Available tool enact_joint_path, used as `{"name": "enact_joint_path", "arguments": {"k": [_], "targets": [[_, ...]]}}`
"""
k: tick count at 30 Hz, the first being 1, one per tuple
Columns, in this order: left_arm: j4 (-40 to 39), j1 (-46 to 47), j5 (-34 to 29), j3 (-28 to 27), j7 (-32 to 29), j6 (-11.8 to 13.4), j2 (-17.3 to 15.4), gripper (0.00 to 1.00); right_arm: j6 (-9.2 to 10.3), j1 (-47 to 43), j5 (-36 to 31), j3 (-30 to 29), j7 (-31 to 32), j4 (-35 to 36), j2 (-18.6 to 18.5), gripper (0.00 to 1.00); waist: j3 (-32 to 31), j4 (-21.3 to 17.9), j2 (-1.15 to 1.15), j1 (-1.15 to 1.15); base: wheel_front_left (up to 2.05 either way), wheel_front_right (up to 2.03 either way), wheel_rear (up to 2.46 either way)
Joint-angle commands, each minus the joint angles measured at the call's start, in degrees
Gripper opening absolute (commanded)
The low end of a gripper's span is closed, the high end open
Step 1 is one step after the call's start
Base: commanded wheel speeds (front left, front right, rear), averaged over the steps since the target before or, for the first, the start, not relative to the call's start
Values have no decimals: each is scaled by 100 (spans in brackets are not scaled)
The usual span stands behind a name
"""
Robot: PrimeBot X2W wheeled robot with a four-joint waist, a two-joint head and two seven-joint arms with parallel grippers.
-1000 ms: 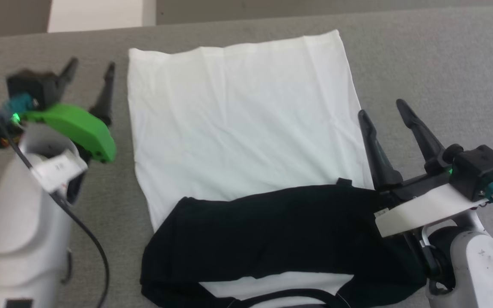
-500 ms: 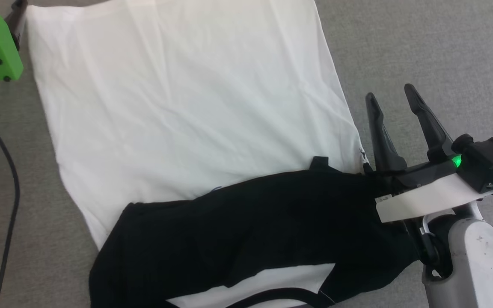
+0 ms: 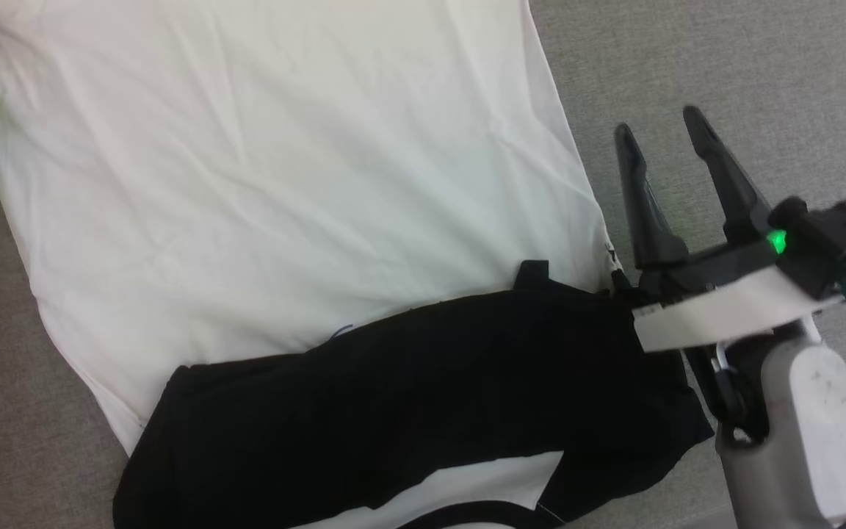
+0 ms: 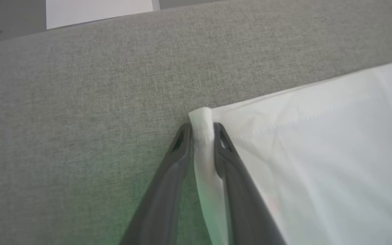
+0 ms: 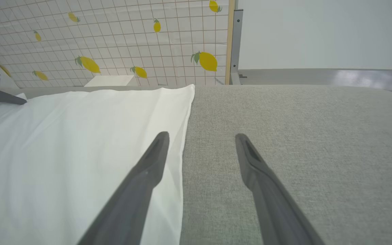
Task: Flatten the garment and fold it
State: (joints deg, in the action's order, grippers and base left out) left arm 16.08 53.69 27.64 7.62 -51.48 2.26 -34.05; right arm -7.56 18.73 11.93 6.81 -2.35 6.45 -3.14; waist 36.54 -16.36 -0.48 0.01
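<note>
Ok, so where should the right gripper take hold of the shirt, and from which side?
The far right hem corner of the garment, matching the corner pinched in the left gripper. Probably come in from the right, over the bare grey surface: the open right gripper lines up along that flat edge.

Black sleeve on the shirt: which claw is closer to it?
Right. The right claw sits open right beside the end of the black sleeve. The left claw is far off, pinching a white corner of the shirt.
</note>
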Motion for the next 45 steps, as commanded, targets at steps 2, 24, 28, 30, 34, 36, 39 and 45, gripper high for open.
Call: {"name": "enact_joint_path", "arguments": {"k": [2, 24, 28, 30, 34, 36, 39, 45], "targets": [[14, -196, -15, 86, -113, 37, -5, 0, 8, 398, -99, 73, 145, -31, -46, 100, 50, 15, 47, -1, 0, 0, 0], [-312, 634, -72, 763, 133, -386, 529, 0, 8, 5404, -515, -35, 3160, -4166, -160, 100, 695, 910, 47, -1, 0, 0, 0], [-269, 768, -99, 894, 228, -478, 628, 0, 8, 5704, -785, -129, 3574, -4603, -169, 100, 779, 1078, 47, -1, 0, 0, 0], [-220, 800, -109, 935, 279, -512, 644, 0, 8, 5770, -883, -136, 3882, -4773, -153, 100, 787, 1113, 47, -1, 0, 0, 0], [-133, 799, -91, 980, 353, -555, 660, 0, 8, 5813, -992, -48, 4720, -4992, -128, 70, 759, 1134, 47, -1, 0, 0, 0], [-91, 783, -79, 989, 380, -565, 657, 0, 8, 5806, -1070, 64, 5087, -4980, -143, 11, 733, 1126, 47, -1, 0, 0, 0], [-35, 769, -61, 994, 406, -567, 650, 0, 8, 5751, -1090, 138, 5362, -4800, -172, 0, 700, 1111, 47, -1, 0, 0, 0], [-16, 829, -212, 1007, 850, -556, 621, 0, 8, 5582, -1109, 136, 4816, -4209, -286, 0, 630, 1089, 47, -1, 0, 0, 0]]}}
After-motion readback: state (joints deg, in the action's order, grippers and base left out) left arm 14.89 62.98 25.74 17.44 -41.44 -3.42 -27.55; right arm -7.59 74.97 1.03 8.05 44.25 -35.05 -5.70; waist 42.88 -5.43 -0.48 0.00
